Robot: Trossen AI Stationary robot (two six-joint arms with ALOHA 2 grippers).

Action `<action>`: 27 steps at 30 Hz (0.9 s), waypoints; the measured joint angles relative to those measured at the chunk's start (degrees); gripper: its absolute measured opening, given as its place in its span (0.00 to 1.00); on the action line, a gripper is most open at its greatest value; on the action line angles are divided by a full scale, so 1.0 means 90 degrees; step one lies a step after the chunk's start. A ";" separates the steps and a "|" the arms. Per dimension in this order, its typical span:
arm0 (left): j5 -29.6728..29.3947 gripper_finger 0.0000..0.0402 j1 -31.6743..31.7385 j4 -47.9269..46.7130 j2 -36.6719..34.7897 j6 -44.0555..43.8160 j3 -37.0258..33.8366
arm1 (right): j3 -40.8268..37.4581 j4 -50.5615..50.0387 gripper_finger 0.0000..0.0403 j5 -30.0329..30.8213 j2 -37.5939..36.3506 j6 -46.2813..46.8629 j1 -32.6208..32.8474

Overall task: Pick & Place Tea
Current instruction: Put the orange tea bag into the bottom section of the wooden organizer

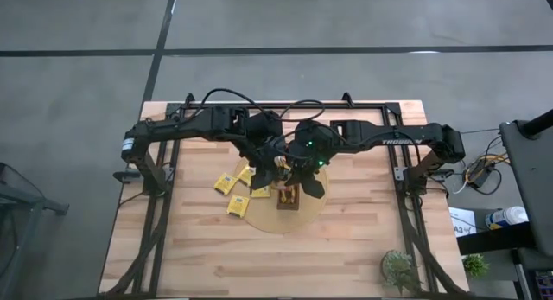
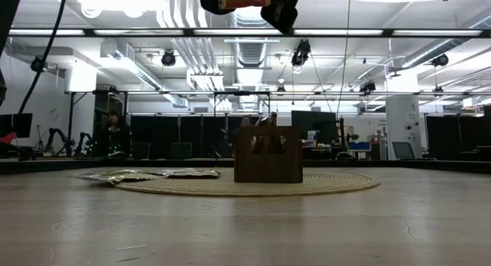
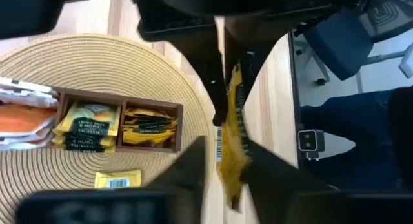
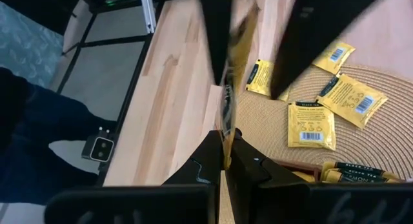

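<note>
One pale wooden table (image 1: 216,257)

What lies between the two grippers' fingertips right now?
A yellow tea sachet, edge-on: right gripper pinches one end, left gripper is closing on the other. Both wrist views show it.

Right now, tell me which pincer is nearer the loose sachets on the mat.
Left, narrowly. The left pincer hangs above the mat on the loose sachets' side; the right pincer, gripping a raised sachet, sits just beyond it.
</note>
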 joint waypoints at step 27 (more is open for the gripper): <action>-0.0267 0.00 0.0044 -0.0071 -0.0012 -0.0067 -0.0002 | 0.0416 -0.0515 0.51 0.0020 -0.0370 0.0397 -0.0011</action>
